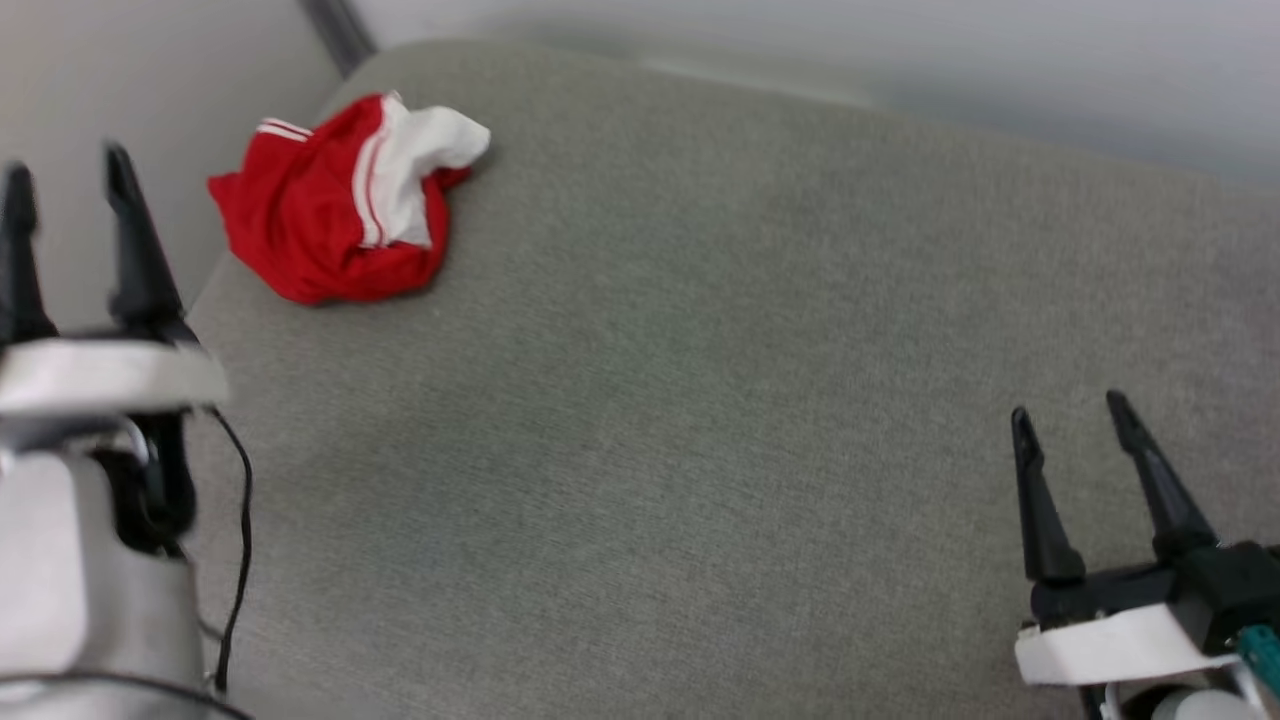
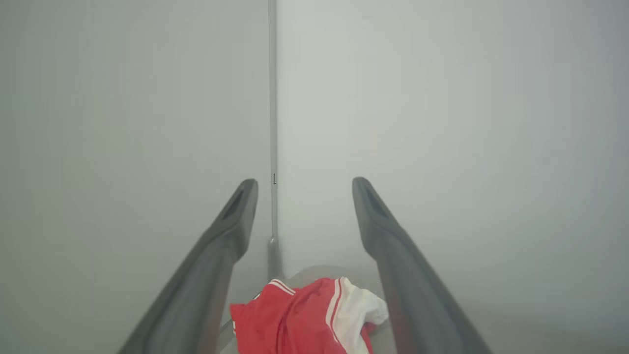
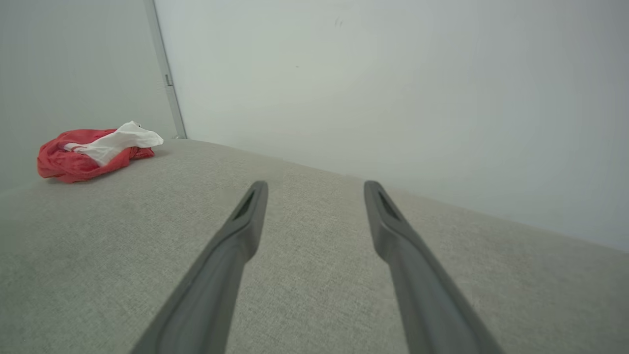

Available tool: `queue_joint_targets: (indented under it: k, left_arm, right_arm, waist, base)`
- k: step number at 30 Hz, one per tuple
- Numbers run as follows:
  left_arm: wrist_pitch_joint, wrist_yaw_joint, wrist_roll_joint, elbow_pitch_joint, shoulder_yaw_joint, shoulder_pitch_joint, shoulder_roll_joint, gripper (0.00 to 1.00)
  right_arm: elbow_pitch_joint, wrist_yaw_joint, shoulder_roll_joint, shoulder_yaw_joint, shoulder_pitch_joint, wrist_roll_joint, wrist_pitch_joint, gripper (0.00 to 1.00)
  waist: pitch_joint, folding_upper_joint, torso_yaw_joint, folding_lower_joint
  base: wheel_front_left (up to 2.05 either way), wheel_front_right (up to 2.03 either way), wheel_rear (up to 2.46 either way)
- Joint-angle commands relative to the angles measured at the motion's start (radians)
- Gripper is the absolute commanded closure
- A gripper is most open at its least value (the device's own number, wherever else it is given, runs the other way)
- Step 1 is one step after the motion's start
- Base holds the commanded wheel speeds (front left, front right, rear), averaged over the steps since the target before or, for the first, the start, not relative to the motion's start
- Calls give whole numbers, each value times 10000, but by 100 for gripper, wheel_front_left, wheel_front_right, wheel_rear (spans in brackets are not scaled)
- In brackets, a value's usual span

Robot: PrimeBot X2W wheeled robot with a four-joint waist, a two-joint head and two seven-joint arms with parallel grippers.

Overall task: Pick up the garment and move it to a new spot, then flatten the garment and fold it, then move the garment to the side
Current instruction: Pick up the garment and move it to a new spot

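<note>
The garment (image 1: 340, 210) lies crumpled in a heap, red with a white sleeve uppermost, on the grey fabric worktop (image 1: 700, 400) near its far left corner. It sits just ahead of the left end effector (image 1: 66, 165) and slightly to its right, clear of the fingers. That end effector is spread wide and holds nothing. The right end effector (image 1: 1068, 408), equally wide and empty, hangs over the worktop, with the garment well apart, far ahead to its left.

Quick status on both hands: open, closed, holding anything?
Left hand: open, empty; the garment lies untouched beyond it.
Right hand: open, empty.
</note>
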Motion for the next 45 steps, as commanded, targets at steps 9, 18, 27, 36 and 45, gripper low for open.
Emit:
queue_joint_targets:
  k: [9,18,27,36,45]
  left_arm:
    - [1151,-545,-1212,2026,-235,-4109,2254,0]
    - [3564,-570,-3053,4113,-1778,-6092,4158,0]
    - [8044,-574,-5870,4934,-4561,-5901,5219,0]
    - [9829,-577,-7616,5127,-6078,-5153,5366,0]
    - [8632,-585,-7926,4962,-6721,-5643,5748,100]
  right_arm:
    - [-1321,-6,-36,-407,-1144,-971,-21,0]
    - [-2458,-6,-515,-613,-1209,-1274,-21,0]
    - [-3135,-6,-770,-428,-1337,-1498,-21,0]
    - [-3227,-6,-909,-473,-1301,-1582,-21,0]
    - [-2891,-7,-776,-336,-1429,-1453,-21,0]
  waist:
    - [2735,0,-893,0]
    - [3885,0,-1163,0]
    - [4478,0,-1340,0]
    - [4833,0,-1505,0]
    - [4259,0,-1576,0]
  base:
    - [0,0,0]
    - [0,0,0]
    - [0,0,0]
    - [0,0,0]
    - [0,0,0]
